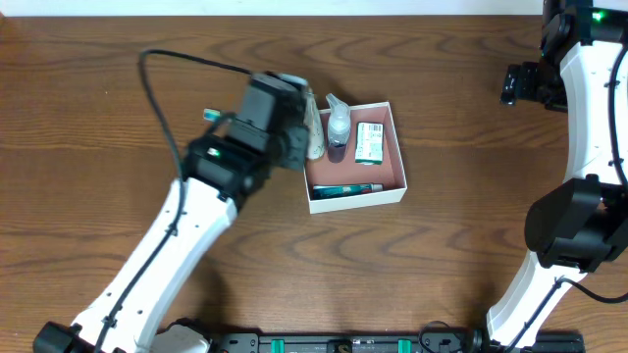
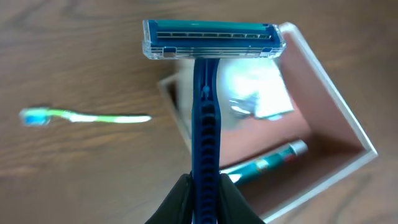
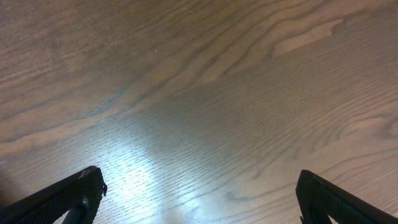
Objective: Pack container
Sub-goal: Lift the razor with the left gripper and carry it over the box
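Left end effector (image 2: 204, 190): clamped on the handle of a blue razor (image 2: 205, 112), head pointing away from it, at the container's (image 1: 358, 202) left edge. Right end effector (image 3: 199, 193): jaws wide apart over the tabletop (image 3: 205, 74). Container: mid-tabletop, square, opening upward. Green-and-white packet (image 1: 369, 143) inside: print apparently present, unreadable.

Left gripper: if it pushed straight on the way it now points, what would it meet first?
Probably the container. The left gripper is shut on a blue razor, whose head leads and hangs by the box's far edge. Depth is unclear, so wall or floor could come first.
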